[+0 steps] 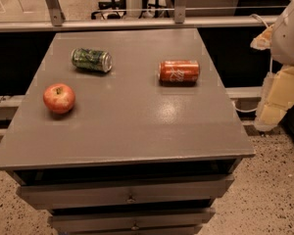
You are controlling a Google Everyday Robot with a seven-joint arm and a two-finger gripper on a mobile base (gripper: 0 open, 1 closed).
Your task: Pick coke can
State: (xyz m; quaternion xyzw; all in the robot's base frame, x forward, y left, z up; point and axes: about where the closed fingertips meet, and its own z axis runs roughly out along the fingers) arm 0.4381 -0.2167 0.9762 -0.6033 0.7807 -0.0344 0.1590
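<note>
The coke can [179, 72] is red-orange with white script. It lies on its side on the grey cabinet top [132, 121], right of centre towards the back. My gripper [273, 106] hangs off the right edge of the cabinet, below the white arm housing [289, 33]. It is to the right of the can, well apart from it and holding nothing.
A green patterned can [91, 59] lies on its side at the back left. A red apple [59, 98] sits at the left. Drawers [130, 196] front the cabinet. A rail and a window [137, 13] run behind it. Speckled floor [274, 195] lies to the right.
</note>
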